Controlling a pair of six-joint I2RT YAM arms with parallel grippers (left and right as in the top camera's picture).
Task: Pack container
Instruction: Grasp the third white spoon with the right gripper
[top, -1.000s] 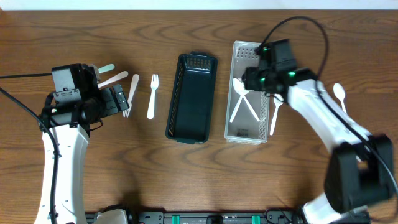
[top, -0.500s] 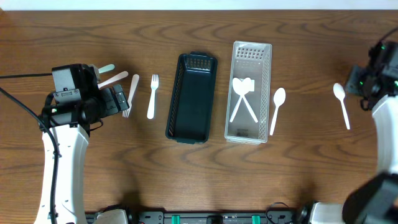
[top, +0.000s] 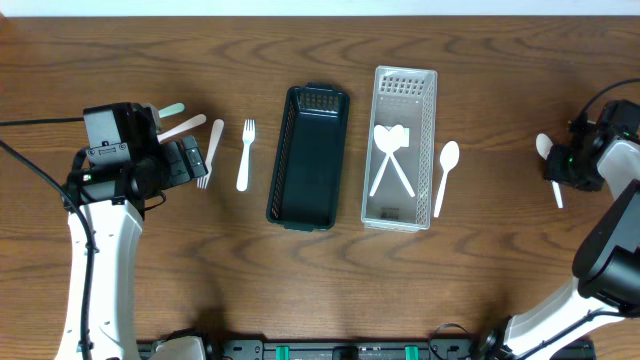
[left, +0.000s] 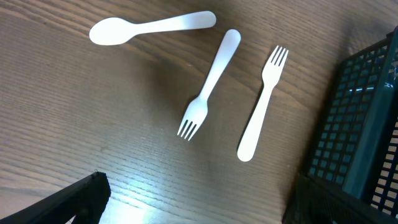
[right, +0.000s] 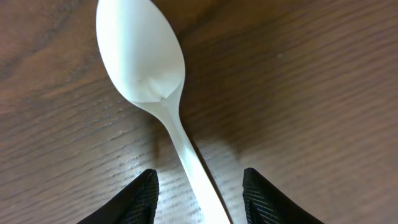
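Note:
A black basket (top: 308, 157) and a clear tray (top: 402, 147) stand side by side mid-table; the tray holds two white spoons (top: 392, 160). A white spoon (top: 445, 177) lies just right of the tray. Another white spoon (top: 543, 148) (right: 155, 74) lies at the far right; my right gripper (top: 562, 172) (right: 200, 199) is half open, its fingers straddling the spoon's handle and closing on it. My left gripper (top: 185, 160) (left: 199, 205) is open and empty above two white forks (left: 208, 84) (left: 261, 106) and a spoon (left: 149, 26), left of the basket (left: 360, 124).
A pale green-tipped stick and the handle of a white spoon (top: 180, 120) lie beside the left arm. The forks (top: 245, 155) lie between the left gripper and the basket.
My right arm swung from over the clear tray to the far right and came down over the spoon there. The left arm has not moved.

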